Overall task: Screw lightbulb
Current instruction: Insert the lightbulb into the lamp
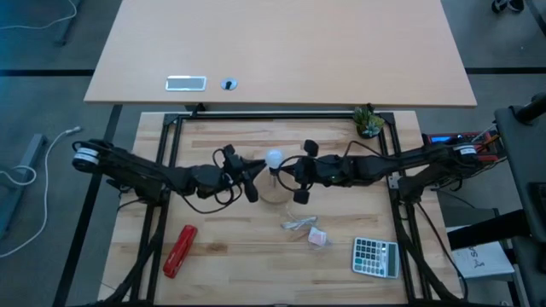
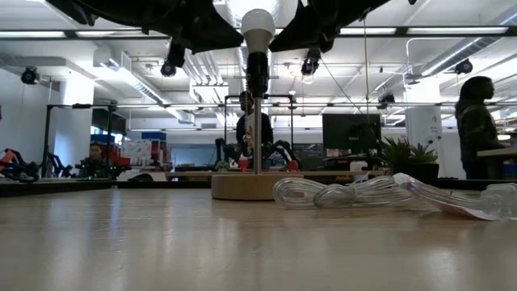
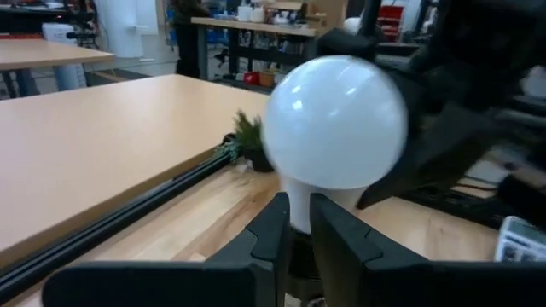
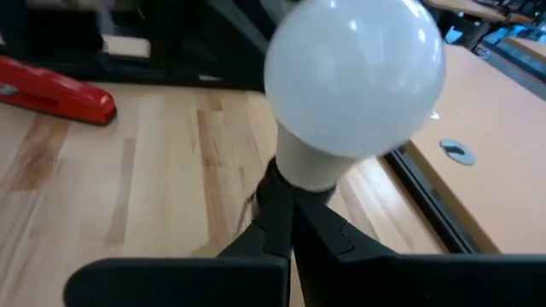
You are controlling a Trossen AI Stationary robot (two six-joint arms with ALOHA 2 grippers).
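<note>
High view: both arms reach in to the table's centre. The bulb (image 1: 274,158) stands there above a round wooden disc (image 1: 271,189). The left gripper (image 1: 253,177) meets it from the left, the right gripper (image 1: 291,177) from the right. Nearer lie a red stapler (image 1: 179,251) at left, a coiled clear cord (image 1: 299,224), a small packet (image 1: 318,237) and a calculator (image 1: 375,257) at right. A small plant (image 1: 368,122) sits at the far right.

Low view: the bulb (image 2: 258,27) sits upright atop a dark socket on a thin post (image 2: 257,145) rising from the disc (image 2: 246,186). The cord (image 2: 363,192) lies just right of the disc. A person (image 2: 477,129) stands in the room at far right.

Left wrist view: the left fingers (image 3: 275,228) are nearly together, their tips at the bulb's narrow neck, not around it.

Right wrist view: the right fingers (image 4: 273,223) are pressed together just beneath the bulb (image 4: 354,77), at the socket below its neck. The stapler (image 4: 55,89) lies beyond.
</note>
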